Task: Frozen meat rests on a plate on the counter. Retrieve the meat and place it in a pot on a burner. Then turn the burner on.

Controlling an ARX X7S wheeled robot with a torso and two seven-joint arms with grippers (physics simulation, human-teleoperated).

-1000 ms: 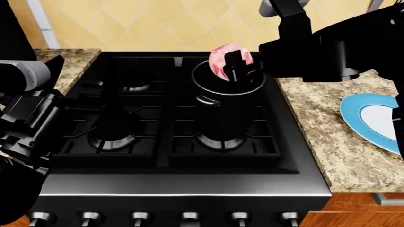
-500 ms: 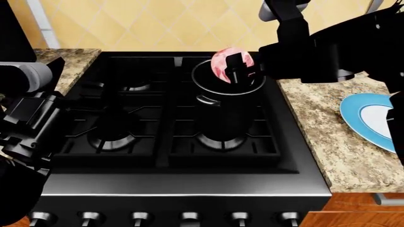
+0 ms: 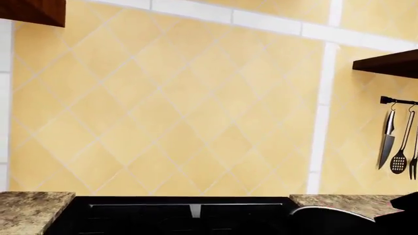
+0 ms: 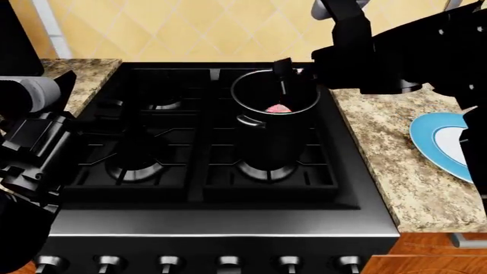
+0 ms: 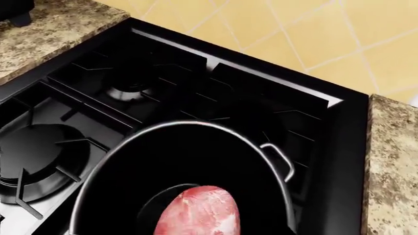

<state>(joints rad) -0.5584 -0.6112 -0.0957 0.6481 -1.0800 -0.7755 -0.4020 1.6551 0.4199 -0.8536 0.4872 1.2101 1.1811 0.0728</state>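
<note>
The frozen meat (image 4: 279,108), pink marbled with white, lies inside the tall black pot (image 4: 245,91) on the stove's front right burner. The right wrist view looks straight down at the meat (image 5: 199,210) on the floor of the pot (image 5: 196,125). My right gripper (image 4: 286,75) hangs over the pot's far rim, open and holding nothing. The light-blue plate (image 4: 430,135) rests bare on the granite counter (image 4: 388,171) to the right. My left arm (image 4: 34,148) hovers at the stove's left edge, and its jaws cannot be made out.
The black stove top (image 4: 152,142) has four burners, and a row of knobs (image 4: 228,262) runs along its front. Granite counter (image 3: 33,210) flanks the stove on both sides. Utensils (image 3: 395,147) hang on the tiled wall behind.
The meat left my right gripper's fingers and dropped into the pot. The right gripper stays above the pot's rim, and the left arm has not moved.
</note>
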